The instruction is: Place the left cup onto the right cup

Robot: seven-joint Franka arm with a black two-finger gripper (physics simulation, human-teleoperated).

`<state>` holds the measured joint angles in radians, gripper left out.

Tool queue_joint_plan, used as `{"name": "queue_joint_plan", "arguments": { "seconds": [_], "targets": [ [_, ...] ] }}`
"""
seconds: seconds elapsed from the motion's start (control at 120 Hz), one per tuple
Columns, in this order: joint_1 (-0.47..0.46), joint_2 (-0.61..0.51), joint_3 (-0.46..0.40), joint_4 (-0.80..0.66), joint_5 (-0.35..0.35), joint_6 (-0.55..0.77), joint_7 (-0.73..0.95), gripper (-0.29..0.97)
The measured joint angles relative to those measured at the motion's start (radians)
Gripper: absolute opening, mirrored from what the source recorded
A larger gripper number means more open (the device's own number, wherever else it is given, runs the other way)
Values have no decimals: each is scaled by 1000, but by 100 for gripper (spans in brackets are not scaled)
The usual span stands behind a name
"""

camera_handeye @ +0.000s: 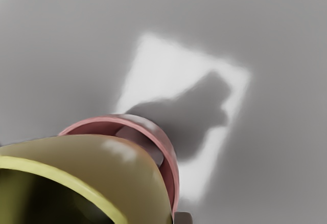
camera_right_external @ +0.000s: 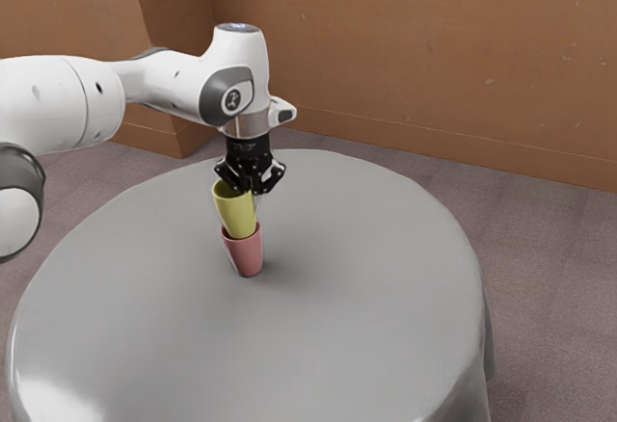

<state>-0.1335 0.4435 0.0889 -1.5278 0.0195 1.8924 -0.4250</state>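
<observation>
A yellow-green cup (camera_right_external: 236,212) stands with its base inside a pink cup (camera_right_external: 247,253) near the middle of the round grey table (camera_right_external: 376,287). The yellow cup leans slightly toward the exterior view's left. My gripper (camera_right_external: 253,189) hangs straight down over it, fingers pinching the cup's rim on the side nearer the exterior view's right. In the wrist view the yellow cup (camera_handeye: 92,168) looms large just under my hand, and the pink cup's rim (camera_handeye: 164,144) circles it below.
The grey tablecloth (camera_handeye: 265,35) spreads wide on all sides of the stacked cups. A brown wall (camera_right_external: 434,46) stands behind the table, with a brown floor beyond the table's edge.
</observation>
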Motion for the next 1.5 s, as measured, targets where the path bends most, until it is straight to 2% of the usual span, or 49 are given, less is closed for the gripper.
{"name": "queue_joint_plan", "arguments": {
  "seconds": [0.275, 0.508, 0.608, 0.733, 1.167, 1.5],
  "targets": [
    [2, 9, 0, -4, 1, 21, -2, -10],
    [0, 14, 0, 1, -4, 28, -1, 36],
    [0, 14, 1, 1, -5, 29, -1, 47],
    [0, 14, 0, 2, -5, 30, -1, 56],
    [-4, -6, 1, 35, -2, 15, 0, 65],
    [-9, -172, -13, -17, -2, -63, 32, 66]
  ]
}}
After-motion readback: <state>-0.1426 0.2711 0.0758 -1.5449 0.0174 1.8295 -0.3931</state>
